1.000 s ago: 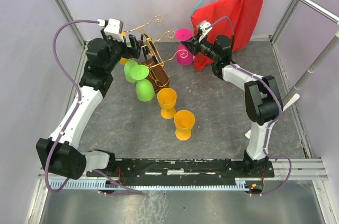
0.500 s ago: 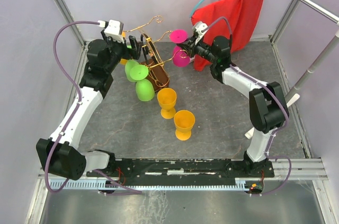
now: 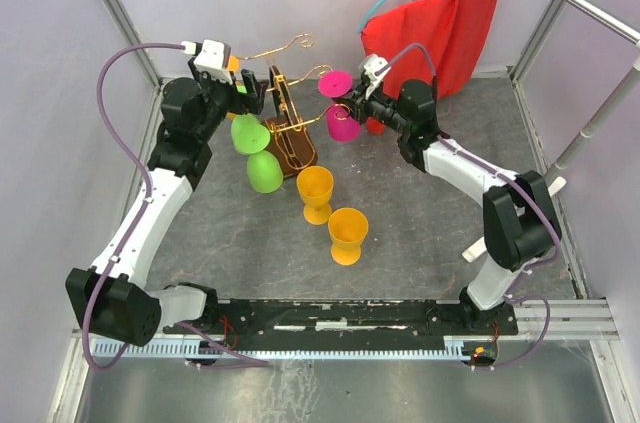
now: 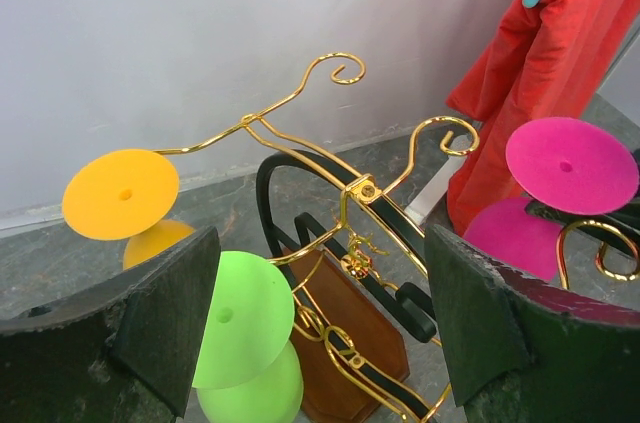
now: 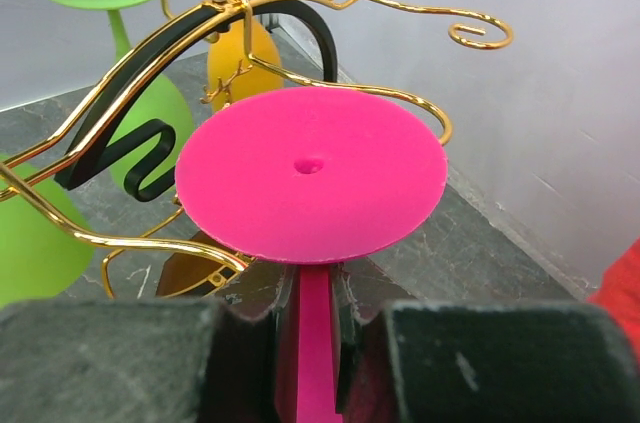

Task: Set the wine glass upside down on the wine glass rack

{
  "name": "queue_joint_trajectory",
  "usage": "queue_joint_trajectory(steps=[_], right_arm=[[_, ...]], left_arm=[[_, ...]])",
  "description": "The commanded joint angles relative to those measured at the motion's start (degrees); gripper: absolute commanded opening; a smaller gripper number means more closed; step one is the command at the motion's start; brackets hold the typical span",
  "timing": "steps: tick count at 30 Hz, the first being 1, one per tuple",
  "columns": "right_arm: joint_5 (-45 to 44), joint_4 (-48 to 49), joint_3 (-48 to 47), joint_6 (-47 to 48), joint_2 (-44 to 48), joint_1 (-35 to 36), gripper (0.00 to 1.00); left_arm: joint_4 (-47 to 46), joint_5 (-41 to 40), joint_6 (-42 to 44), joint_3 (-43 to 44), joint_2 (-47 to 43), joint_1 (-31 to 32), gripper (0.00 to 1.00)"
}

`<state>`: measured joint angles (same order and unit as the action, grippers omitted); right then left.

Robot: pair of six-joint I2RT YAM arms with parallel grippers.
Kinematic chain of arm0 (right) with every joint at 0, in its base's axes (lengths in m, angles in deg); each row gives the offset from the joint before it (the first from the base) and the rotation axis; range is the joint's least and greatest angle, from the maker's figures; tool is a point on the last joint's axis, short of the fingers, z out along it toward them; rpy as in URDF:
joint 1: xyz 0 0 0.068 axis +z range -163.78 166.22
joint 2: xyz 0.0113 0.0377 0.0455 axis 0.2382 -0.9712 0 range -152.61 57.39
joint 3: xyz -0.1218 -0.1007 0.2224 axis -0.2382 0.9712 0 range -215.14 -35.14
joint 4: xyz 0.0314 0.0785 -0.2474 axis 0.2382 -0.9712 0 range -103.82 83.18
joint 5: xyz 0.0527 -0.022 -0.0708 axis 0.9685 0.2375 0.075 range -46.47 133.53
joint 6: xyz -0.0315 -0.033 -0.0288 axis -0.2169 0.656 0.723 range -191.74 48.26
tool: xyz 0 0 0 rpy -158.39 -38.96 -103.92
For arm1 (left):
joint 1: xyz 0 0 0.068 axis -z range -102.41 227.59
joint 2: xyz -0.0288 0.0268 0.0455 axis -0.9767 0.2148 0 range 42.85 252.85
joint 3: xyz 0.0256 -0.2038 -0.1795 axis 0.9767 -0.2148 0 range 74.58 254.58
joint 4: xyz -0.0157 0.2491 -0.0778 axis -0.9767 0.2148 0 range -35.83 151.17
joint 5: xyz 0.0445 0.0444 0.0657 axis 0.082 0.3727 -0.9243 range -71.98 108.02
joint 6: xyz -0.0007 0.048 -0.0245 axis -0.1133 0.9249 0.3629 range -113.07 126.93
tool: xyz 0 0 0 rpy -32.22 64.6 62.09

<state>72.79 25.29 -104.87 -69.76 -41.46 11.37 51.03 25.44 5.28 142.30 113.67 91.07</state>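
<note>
The pink wine glass (image 3: pixel 337 84) is upside down, foot up. My right gripper (image 3: pixel 354 103) is shut on its stem (image 5: pixel 315 343) just below the foot (image 5: pixel 310 173). It holds the glass at the right side of the gold wire rack (image 3: pixel 288 115), with a curled arm (image 5: pixel 150 243) running just under the foot's left edge. I cannot tell whether they touch. The left wrist view shows the glass (image 4: pixel 570 163) too. My left gripper (image 3: pixel 256 93) is open at the rack's left side; its fingers (image 4: pixel 165 313) frame the rack (image 4: pixel 360 193) without touching it.
Two green glasses (image 3: pixel 248 131) (image 3: pixel 264 171) and an orange one (image 4: pixel 120 193) hang upside down on the rack. Two more orange glasses (image 3: pixel 315 191) (image 3: pixel 348 233) stand on the table in front. A red cloth (image 3: pixel 440 23) hangs at the back right.
My right gripper has carried the pink glass a little toward me, beside the rack's right arm. The rack and its green glasses have shifted slightly left.
</note>
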Motion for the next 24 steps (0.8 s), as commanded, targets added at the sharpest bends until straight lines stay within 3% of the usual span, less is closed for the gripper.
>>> queue_joint_trajectory(steps=[1,14,24], right_arm=[[-1.8,0.6,2.1,1.4,5.4,2.2,0.01],[-6.0,0.4,5.1,0.2,8.7,10.3,0.01],[-11.1,-3.0,6.4,3.1,10.8,10.5,0.01]], left_arm=[[-2.5,-0.2,1.1,-0.3,-1.4,-0.4,0.89],[-3.4,0.8,0.6,0.4,-0.1,-0.4,0.89],[-3.6,1.1,0.6,0.4,0.4,-0.3,0.89]])
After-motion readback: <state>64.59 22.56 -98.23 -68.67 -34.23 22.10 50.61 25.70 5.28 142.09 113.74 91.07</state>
